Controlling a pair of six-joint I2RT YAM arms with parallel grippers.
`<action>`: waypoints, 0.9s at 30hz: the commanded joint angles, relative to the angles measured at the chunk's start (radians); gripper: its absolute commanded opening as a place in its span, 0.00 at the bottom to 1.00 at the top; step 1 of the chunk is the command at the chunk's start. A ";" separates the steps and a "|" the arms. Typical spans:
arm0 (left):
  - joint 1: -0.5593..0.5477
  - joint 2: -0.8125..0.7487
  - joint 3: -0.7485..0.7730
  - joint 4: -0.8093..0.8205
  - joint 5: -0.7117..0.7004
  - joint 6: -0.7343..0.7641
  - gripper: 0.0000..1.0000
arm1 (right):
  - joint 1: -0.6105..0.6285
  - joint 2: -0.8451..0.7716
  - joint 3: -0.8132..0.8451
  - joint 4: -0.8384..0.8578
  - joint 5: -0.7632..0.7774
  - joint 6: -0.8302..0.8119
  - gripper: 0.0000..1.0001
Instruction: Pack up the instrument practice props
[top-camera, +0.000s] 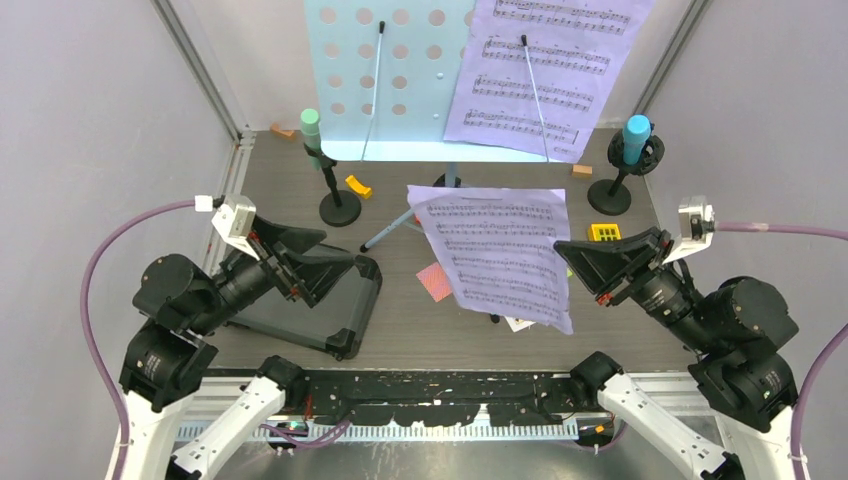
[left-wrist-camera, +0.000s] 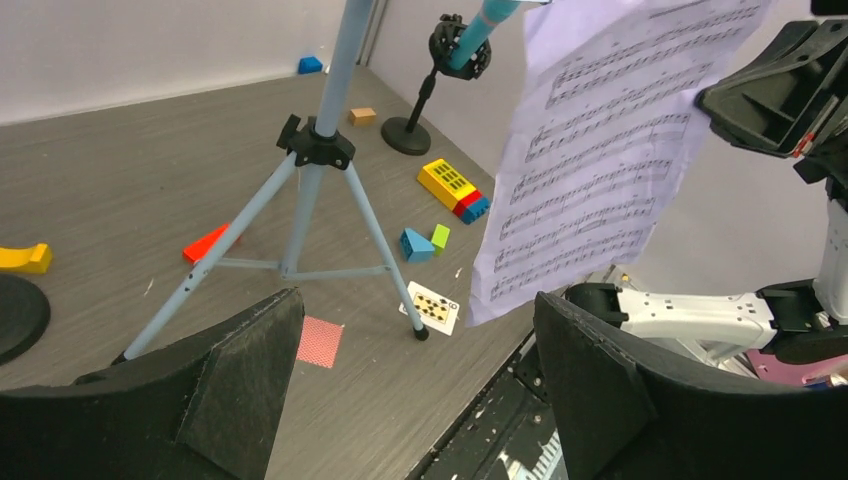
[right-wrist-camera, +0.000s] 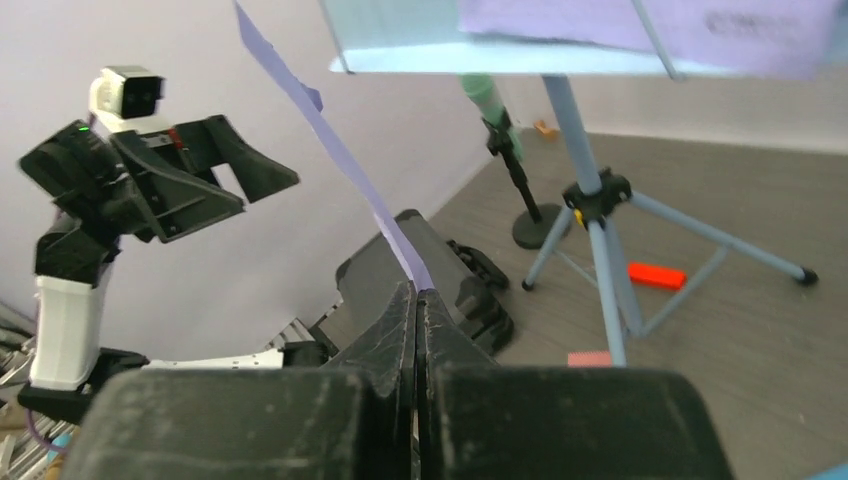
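The pale blue perforated music rack (top-camera: 385, 75) stands at the back on its tripod legs (left-wrist-camera: 310, 190), with one lilac sheet-music page (top-camera: 545, 70) clipped on it. My right gripper (top-camera: 562, 248) is shut on the right edge of a second lilac page (top-camera: 500, 250) and holds it in the air over the table's middle; it shows edge-on in the right wrist view (right-wrist-camera: 330, 150). My left gripper (top-camera: 335, 255) is open and empty over a black case. The green microphone (top-camera: 312, 135) stands on its pole at back left. The blue microphone (top-camera: 635, 138) stands on its pole at back right.
A black case (top-camera: 345, 320) lies at the front left. A face-up playing card and a red-backed card (left-wrist-camera: 320, 341) lie under the held page. Toy blocks, such as a yellow one (left-wrist-camera: 452, 188) and an orange one (top-camera: 358, 186), are scattered around the tripod.
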 joint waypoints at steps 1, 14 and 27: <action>-0.002 -0.017 -0.008 0.007 -0.002 -0.014 0.88 | 0.004 -0.056 -0.056 -0.097 0.180 0.049 0.00; -0.002 -0.022 -0.042 -0.021 -0.033 -0.014 0.88 | 0.004 0.030 -0.195 -0.392 0.743 0.160 0.00; -0.002 -0.021 -0.054 -0.053 -0.045 0.016 0.88 | 0.003 0.344 -0.296 -0.223 0.993 0.048 0.00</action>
